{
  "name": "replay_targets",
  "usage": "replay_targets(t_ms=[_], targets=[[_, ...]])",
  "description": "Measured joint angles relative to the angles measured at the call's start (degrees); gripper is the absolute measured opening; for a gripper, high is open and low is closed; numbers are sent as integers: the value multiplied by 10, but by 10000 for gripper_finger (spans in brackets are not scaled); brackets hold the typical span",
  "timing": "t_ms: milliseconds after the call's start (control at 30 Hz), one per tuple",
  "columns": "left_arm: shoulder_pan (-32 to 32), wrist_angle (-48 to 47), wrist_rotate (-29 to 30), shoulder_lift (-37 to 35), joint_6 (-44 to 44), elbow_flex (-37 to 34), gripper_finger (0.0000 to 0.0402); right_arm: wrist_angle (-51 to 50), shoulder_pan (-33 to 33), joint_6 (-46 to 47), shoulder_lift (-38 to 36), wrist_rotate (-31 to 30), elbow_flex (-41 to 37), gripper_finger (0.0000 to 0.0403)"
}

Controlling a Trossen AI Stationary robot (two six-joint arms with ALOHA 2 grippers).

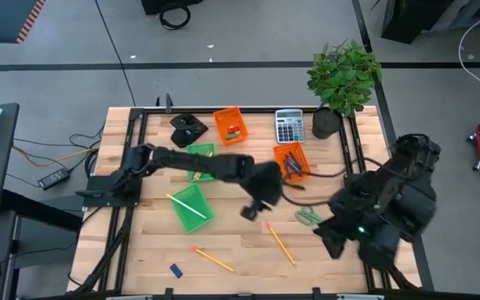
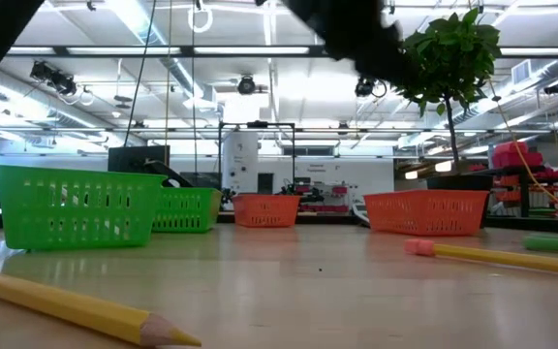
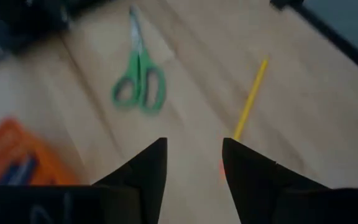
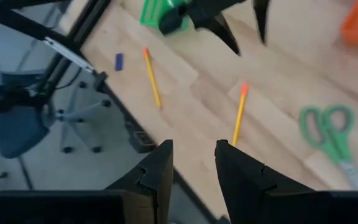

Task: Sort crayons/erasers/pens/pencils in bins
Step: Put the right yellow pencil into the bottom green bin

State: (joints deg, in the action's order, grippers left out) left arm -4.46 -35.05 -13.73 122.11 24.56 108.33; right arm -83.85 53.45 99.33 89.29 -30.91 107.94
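Note:
My left gripper (image 1: pixel 250 211) hangs open and empty above the middle of the table; in its wrist view (image 3: pixel 194 168) the fingers stand over the orange tip of a yellow pencil (image 3: pixel 250 102) that lies flat on the wood. That pencil also shows in the high view (image 1: pixel 280 242). A second pencil (image 1: pixel 213 258) and a blue eraser (image 1: pixel 176 269) lie near the front edge. My right gripper (image 4: pixel 193 165) is open and empty above the table's near right part (image 1: pixel 330 237). Two orange bins (image 1: pixel 230 123) (image 1: pixel 292 160) and two green bins (image 1: pixel 200 158) (image 1: pixel 192 207) stand on the table; the right orange one holds pens.
Green-handled scissors (image 1: pixel 309 217) lie flat between the two grippers. A grey calculator (image 1: pixel 288 127) and a potted plant (image 1: pixel 344 79) stand at the far right. A dark object (image 1: pixel 188 127) lies at the far edge, left of the orange bin. Bare wood shows along the near edge.

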Motion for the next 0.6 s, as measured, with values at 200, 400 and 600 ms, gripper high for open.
replay_targets(t_ms=[200,400,600], targets=[[-34,58,15,42,-28,0,169,30,70,70,0,-33,-21,127],[-45,14,15,68,-9,-2,173,39,107,116,0,-33,-33,127],[-39,9,16,96,49,0,174,37,108,144,0,-32,-55,127]])
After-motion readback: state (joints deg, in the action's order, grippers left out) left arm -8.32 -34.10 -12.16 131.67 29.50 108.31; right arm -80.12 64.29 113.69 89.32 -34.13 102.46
